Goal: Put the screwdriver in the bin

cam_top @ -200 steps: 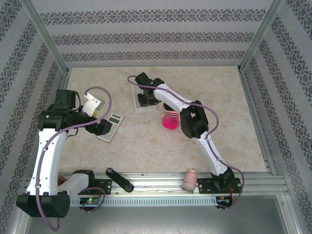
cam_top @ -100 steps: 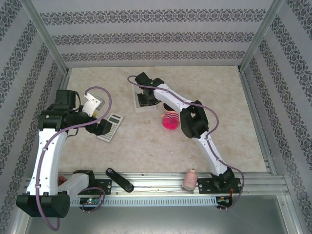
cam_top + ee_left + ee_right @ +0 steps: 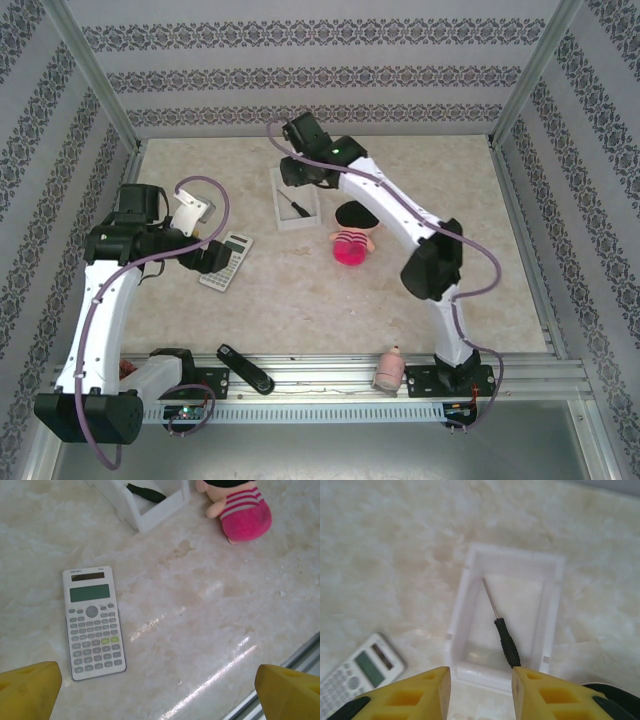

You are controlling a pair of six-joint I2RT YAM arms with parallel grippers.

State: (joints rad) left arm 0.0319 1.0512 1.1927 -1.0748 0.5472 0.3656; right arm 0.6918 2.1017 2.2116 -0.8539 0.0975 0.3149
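Movement since a second ago is showing in the right arm (image 3: 385, 200): it was bending low with its wrist over the shallow white rectangular plastic bin (image 3: 278, 200), and now it is stretching up and back toward the far edge of the surface (image 3: 300, 310), so the bin is lying uncovered. The right jaws are hanging above the bin, spread apart and gripping nothing, their yellow fingertips (image 3: 407, 695) framing the bin's near wall in the right wrist view. The small thin screwdriver with the black handle and slim metal shaft (image 3: 293, 207) is lying flat inside the bin, slanting across its floor with the handle toward one short wall. The left arm (image 3: 100, 300) is staying where it was. The left jaws are spreading wide above the grey calculator with keys (image 3: 226, 261), holding nothing and not touching it.

Counting gives two arms, one screwdriver, one bin and one calculator, which is lying toward the left edge. One plush doll with a black top and pink striped body (image 3: 350, 240) is sitting just beside the bin toward the middle. One black oblong device (image 3: 245, 368) and one pink bottle (image 3: 388, 368) are both resting at the near edge.
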